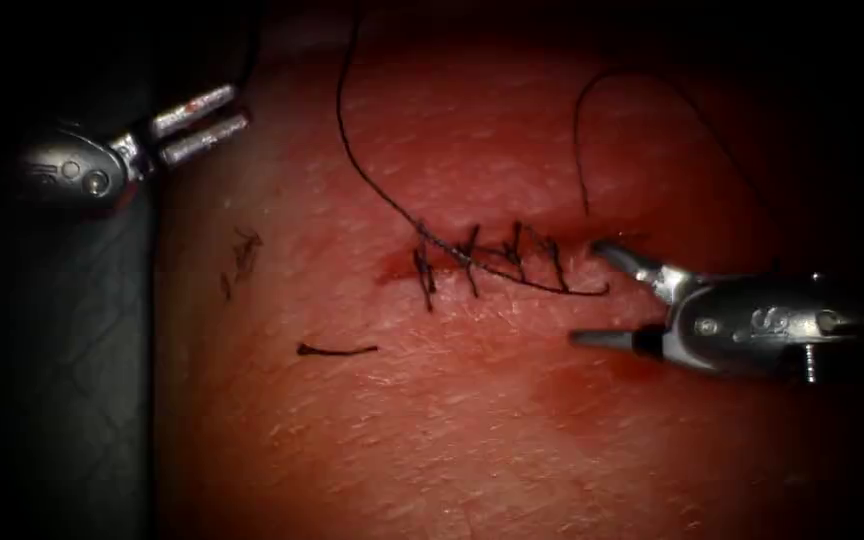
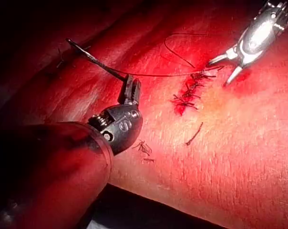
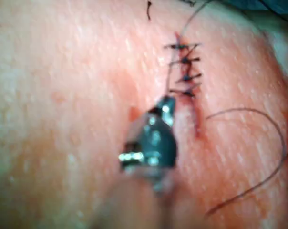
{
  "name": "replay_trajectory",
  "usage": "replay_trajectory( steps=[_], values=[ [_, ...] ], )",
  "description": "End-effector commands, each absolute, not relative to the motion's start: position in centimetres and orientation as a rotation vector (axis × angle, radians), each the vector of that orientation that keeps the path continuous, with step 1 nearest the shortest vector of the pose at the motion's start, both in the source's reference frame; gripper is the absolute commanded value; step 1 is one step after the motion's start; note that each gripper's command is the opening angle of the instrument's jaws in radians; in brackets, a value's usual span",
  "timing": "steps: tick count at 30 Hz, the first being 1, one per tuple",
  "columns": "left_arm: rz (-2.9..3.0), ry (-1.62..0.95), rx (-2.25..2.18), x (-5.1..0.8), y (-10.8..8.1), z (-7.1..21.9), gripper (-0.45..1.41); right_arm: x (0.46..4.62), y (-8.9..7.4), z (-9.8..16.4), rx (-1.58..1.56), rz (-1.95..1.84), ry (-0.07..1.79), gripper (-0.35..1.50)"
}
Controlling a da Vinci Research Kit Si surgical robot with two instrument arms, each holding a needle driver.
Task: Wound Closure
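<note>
On the far left we see a dark mat [image 1: 72, 400] lying beside the tissue [image 1: 472, 440], its edge running along the tissue's nine o'clock side. Above it, at about ten o'clock from the cut [image 1: 492, 255], the left tool [image 1: 200, 125] hangs over the tissue's edge, well apart from the wound. Its two jaws lie side by side with a narrow gap and hold the dark curved needle. Its wrist carries small stamped marks that we cannot read. Moving right, a few dark thread scraps [image 1: 244, 250] lie on the skin at nine o'clock from the cut, and a short cut end of thread [image 1: 337, 350] lies alone at about seven o'clock. The cut itself is crossed by several dark stitches [image 1: 472, 260], with red fluid [image 1: 392, 268] at its left end. One strand of thread [image 1: 352, 150] climbs from the leftmost stitch toward twelve o'clock, while the same strand runs over the stitches toward three o'clock and goes into the skin near the right tool's jaws. A further loose loop [image 1: 592, 100] curves over the tissue at one o'clock. The right tool [image 1: 584, 292] sits at the cut's three o'clock end, jaws spread wide, the upper tip just beside the last stitch, gripping nothing. In the left wrist view it stands just beyond the stitches. Its body bears engraving too small for us to read.
</note>
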State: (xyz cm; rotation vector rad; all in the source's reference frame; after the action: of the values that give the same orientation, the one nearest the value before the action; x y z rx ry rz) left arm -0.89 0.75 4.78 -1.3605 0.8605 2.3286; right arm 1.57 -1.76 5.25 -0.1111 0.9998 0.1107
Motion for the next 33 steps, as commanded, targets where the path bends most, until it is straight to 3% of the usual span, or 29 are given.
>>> replay_trajectory(
  steps=[1, 5, 16, 28, 29, 30, 31, 32, 33],
  values=[
    [2.327, 0.86, -1.363, -0.94, 0.8, 4.8, -0.45, 1.57, -1.9, 5.3, -0.088, 0.128, 1.011, -0.35],
    [2.328, 0.861, -1.364, -0.95, 0.7, 4.8, -0.45, 1.45, -1.9, 5.1, -0.067, 0.141, 0.988, -0.35],
    [2.323, 0.873, -1.375, -1.05, 0.7, 4.8, -0.45, 1.64, -2.5, 4.2, -0.022, 0.114, 1.046, -0.35],
    [2.332, 0.859, -1.395, -1.25, 0.6, 4.9, -0.45, 2.19, -3.1, 3.0, 0.046, 0.064, 1.182, -0.33],
    [2.332, 0.859, -1.395, -1.25, 0.6, 4.9, -0.45, 2.2, -3.0, 3.0, 0.044, 0.067, 1.187, 0.17],
    [2.332, 0.859, -1.395, -1.25, 0.6, 4.9, -0.45, 2.2, -3.0, 3.0, 0.038, 0.075, 1.195, 0.46],
    [2.332, 0.859, -1.395, -1.25, 0.6, 4.9, -0.45, 2.19, -3.0, 3.0, 0.033, 0.083, 1.202, 0.62],
    [2.335, 0.856, -1.394, -1.25, 0.6, 4.9, -0.45, 2.17, -2.9, 3.0, 0.036, 0.094, 1.206, 0.94],
    [2.334, 0.856, -1.395, -1.25, 0.6, 4.9, -0.45, 2.05, -2.8, 3.1, 0.037, 0.097, 1.218, 1.09]
  ],
)
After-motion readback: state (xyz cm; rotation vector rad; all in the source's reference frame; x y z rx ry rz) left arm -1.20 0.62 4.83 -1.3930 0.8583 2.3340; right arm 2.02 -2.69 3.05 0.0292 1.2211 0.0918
